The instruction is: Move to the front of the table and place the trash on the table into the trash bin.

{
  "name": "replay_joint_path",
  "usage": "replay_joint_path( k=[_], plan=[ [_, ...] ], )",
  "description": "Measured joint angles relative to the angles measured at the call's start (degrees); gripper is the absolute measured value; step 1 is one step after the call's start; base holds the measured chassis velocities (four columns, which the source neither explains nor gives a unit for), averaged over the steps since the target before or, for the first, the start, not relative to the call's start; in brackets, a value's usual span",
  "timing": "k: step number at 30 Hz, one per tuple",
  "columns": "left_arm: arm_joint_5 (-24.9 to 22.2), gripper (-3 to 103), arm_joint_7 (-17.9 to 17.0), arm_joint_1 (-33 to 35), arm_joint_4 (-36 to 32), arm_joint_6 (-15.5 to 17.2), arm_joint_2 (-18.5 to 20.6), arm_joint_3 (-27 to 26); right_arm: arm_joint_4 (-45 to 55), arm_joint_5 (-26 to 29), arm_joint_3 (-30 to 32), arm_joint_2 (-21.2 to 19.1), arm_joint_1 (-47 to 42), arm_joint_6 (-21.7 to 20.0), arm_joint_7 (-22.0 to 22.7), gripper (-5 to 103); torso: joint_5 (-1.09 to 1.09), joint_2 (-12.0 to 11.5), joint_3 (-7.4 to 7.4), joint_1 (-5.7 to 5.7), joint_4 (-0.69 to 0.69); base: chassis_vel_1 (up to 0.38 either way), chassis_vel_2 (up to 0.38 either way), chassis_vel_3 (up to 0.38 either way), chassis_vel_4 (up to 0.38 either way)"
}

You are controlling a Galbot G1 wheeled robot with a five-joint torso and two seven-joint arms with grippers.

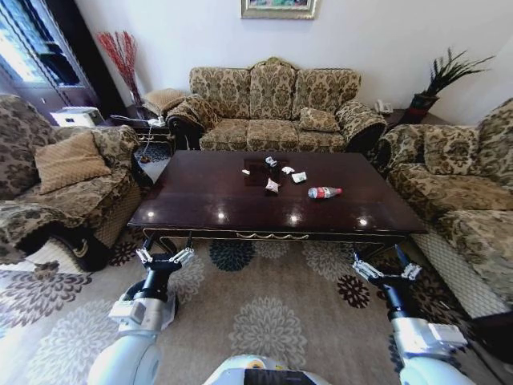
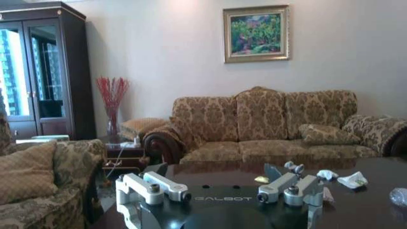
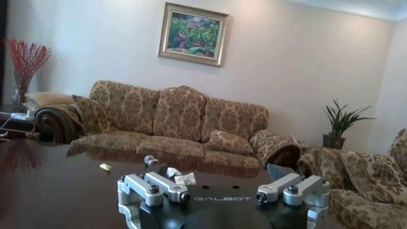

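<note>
- Head view has the robot facing the long near edge of the table (image 1: 200, 200), both arms held low in front of that edge, over the patterned rug (image 1: 264, 313); I judge the drive to the front is about done and no pickup has begun.
- Left gripper (image 1: 164, 258) hangs near the table's near left corner, fingers spread wide and holding nothing, well apart from the trash.
- Small crumpled white paper scraps (image 1: 272, 185) lie loosely clustered around the middle of the dark top, a little toward the far edge; the left wrist view catches two of them (image 2: 351, 180) across the glossy surface.
- Just to the right of the scraps, the clear plastic bottle (image 1: 325, 192) with a red label lies on its side.
- Right gripper (image 1: 389, 271) hangs near the near right corner, also wide and empty, in the same posture as the left one.
- Likely reason for the low, wide carry: both arms stay clear of the table edge while ready to reach forward.
- Sofa (image 1: 272, 108) stands behind the table; I cannot make out the trash bin.
</note>
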Motion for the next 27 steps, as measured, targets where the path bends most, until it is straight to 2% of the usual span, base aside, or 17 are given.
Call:
replay_joint_path(
  k=[10,21,23,27],
  plan=[
    [0.0,100,0.0,0.3,0.1,-0.2,0.0,0.1,-0.1,-0.3,-0.5,0.1,-0.4,1.0,0.2,100,0.0,0.0,0.0,0.0,0.0,0.146,0.147,-0.13,-0.155],
    [0.0,100,0.2,0.6,-0.3,-1.1,-0.1,0.1,0.0,-0.3,-0.8,0.5,-0.8,2.1,0.2,100,-0.03,0.0,0.01,0.02,-0.01,0.293,0.305,-0.289,-0.299],
    [0.0,100,0.2,0.7,-0.3,-1.1,-0.1,0.1,0.0,-0.3,-1.0,0.7,-1.0,2.2,0.2,100,0.03,0.0,0.01,0.01,0.0,0.34,0.357,-0.353,-0.351],
    [-0.1,100,0.2,0.6,-0.1,-1.2,0.0,0.0,0.3,0.7,-1.1,0.7,-1.2,2.2,0.1,100,-0.04,0.0,0.01,0.01,-0.02,0.371,0.338,-0.369,-0.347]
  ],
)
